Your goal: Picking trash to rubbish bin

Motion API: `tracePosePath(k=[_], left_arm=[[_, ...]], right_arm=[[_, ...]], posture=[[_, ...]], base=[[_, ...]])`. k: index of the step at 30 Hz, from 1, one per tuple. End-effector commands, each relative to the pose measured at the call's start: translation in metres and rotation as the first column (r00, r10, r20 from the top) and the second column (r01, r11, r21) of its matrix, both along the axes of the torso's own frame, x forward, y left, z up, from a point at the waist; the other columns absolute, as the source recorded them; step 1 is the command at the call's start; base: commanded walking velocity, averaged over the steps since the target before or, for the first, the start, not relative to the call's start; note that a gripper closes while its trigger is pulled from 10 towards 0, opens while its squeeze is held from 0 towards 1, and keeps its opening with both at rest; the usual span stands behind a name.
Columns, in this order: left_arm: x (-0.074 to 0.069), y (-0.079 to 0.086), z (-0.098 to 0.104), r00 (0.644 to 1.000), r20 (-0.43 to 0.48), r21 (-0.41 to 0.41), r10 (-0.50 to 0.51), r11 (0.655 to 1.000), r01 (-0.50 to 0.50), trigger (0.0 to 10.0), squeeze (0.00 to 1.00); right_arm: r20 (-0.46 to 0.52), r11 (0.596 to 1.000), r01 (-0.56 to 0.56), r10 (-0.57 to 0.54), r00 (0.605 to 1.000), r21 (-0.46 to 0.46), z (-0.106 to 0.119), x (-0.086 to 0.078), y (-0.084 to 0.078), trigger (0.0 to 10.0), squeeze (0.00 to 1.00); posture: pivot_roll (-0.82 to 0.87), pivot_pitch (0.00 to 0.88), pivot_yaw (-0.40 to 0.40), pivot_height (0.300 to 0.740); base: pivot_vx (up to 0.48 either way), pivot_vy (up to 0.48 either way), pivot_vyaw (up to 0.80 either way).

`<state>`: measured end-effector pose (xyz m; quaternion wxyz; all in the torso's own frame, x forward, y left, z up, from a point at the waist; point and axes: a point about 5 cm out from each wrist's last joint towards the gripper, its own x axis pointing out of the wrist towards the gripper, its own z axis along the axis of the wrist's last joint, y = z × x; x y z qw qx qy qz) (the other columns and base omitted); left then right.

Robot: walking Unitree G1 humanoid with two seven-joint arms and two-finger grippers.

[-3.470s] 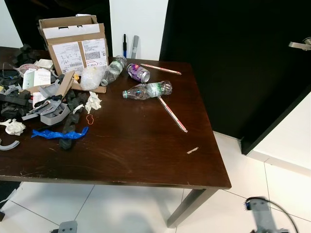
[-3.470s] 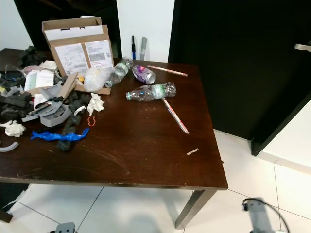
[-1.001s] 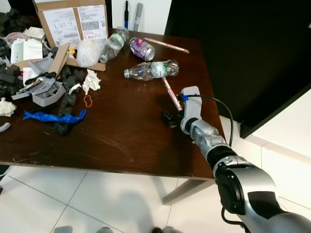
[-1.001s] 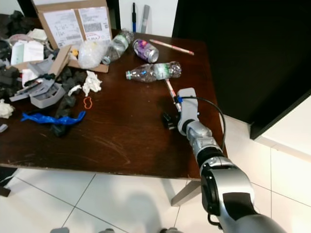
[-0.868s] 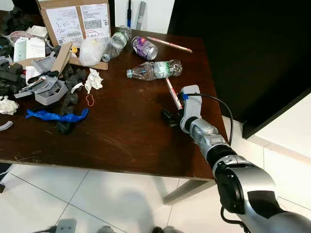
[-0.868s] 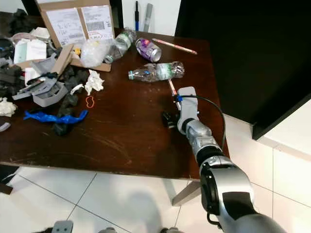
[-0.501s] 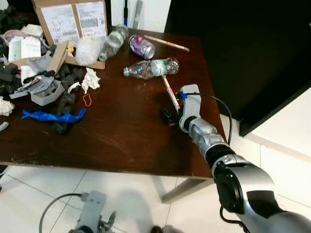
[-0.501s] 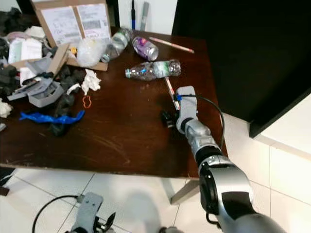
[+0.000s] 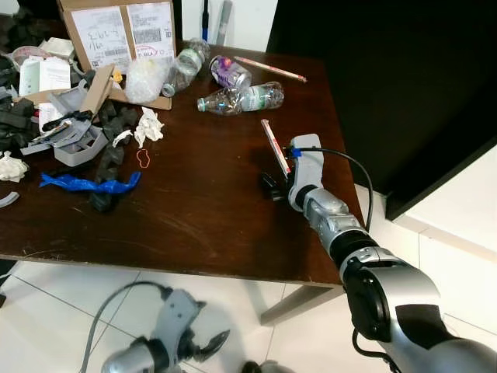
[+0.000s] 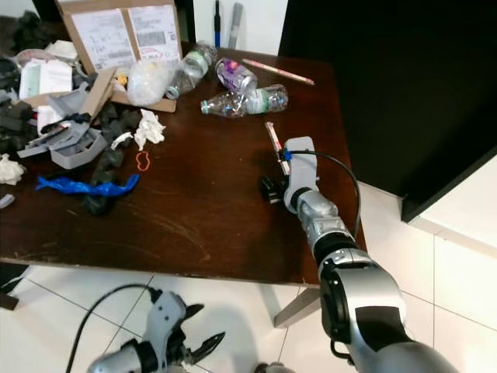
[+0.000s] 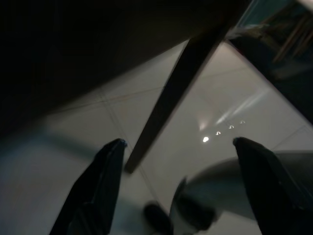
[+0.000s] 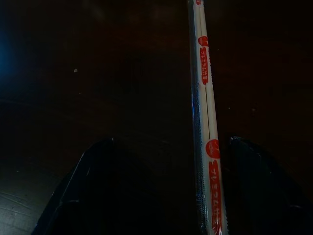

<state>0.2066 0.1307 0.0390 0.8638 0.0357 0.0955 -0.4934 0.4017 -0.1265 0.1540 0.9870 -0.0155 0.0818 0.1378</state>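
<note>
The right hand (image 9: 269, 186) rests low on the dark desk (image 9: 210, 217), near its right edge, just beside the wrapped chopsticks (image 9: 274, 147). In the right wrist view its two black fingers (image 12: 83, 196) stand wide apart, flat to the wood, with the chopsticks (image 12: 205, 122) running between them, close to one finger; nothing is held, and whether that finger touches the wrapper is hard to tell in the dark.

Further back lie a clear bottle (image 9: 241, 99) on its side, a purple can (image 9: 229, 72) just behind it, a second bottle (image 9: 181, 66) and another wrapped pair (image 9: 268, 68) by the far edge. A cardboard box (image 9: 116, 35) stands at the back left, with a clear bag (image 9: 146, 79) against it. Left of centre lie white tissue (image 9: 147, 126), a red band (image 9: 143, 159), a blue strip (image 9: 89, 183) and grey and black scraps (image 9: 74, 140).

The left hand (image 10: 203, 343) hangs below the desk edge over the white floor (image 9: 70, 311), fingers spread and empty. Its wrist view shows both fingers (image 11: 98, 181) apart, with a desk leg (image 11: 171, 98) beyond.
</note>
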Motion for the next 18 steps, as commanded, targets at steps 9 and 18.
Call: tracePosePath(k=[9, 18], left_arm=[[0.005, -0.009, 0.063, 0.993, 0.078, -0.201, -0.087, 0.974, 0.101, 10.0, 0.00], [0.041, 0.017, 0.132, 0.910, 0.307, -0.203, 0.280, 0.953, -0.225, 10.0, 0.00]], right_arm=[[-0.063, 1.000, 0.023, -0.024, 0.998, -0.013, -0.013, -0.004, -0.006, 10.0, 0.00], [-0.079, 0.999, 0.033, -0.035, 0.996, -0.032, -0.016, -0.005, -0.008, 10.0, 0.00]], posture=[[0.28, 0.204, -0.115, 0.740], [0.29, 0.216, -0.121, 0.740]], base=[[0.000, 0.000, 0.00], [0.000, 0.000, 0.00]])
